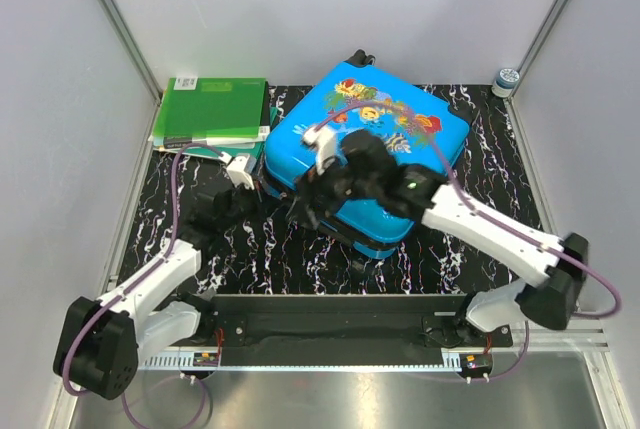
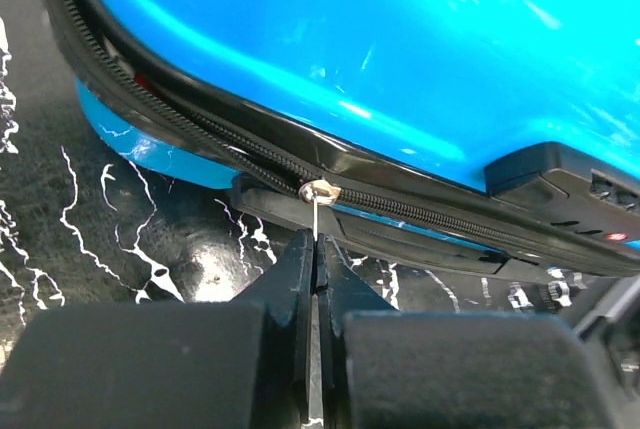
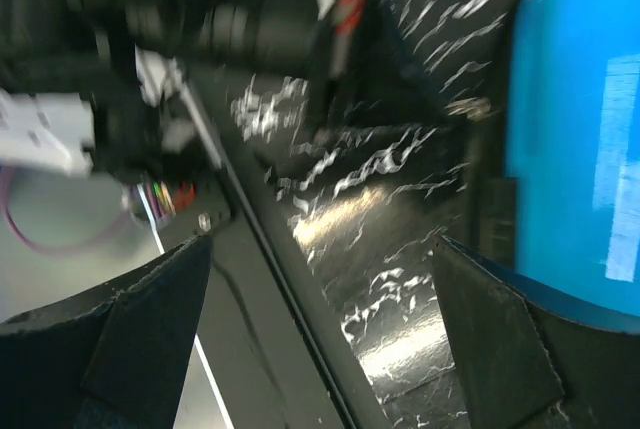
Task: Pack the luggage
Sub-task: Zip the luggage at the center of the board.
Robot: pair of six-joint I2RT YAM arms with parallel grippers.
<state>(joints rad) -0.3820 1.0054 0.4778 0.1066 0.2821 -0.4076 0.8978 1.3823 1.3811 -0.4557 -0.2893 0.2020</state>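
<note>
We see the bright-blue fish-print hard-shell suitcase (image 1: 372, 149) flat mid-table, green plastic folders (image 1: 212, 109) just beside it. Our left gripper (image 2: 316, 245) pinches its small metal zipper pull (image 2: 320, 192); our right gripper (image 3: 320, 334) gapes wide alongside

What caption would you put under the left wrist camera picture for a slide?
The left gripper pinches the zipper pull on the blue luggage.

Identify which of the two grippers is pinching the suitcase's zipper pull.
The left gripper: it is clamped shut on the zipper pull of the luggage, whereas the right gripper stands wide open, gripping nothing.
</note>
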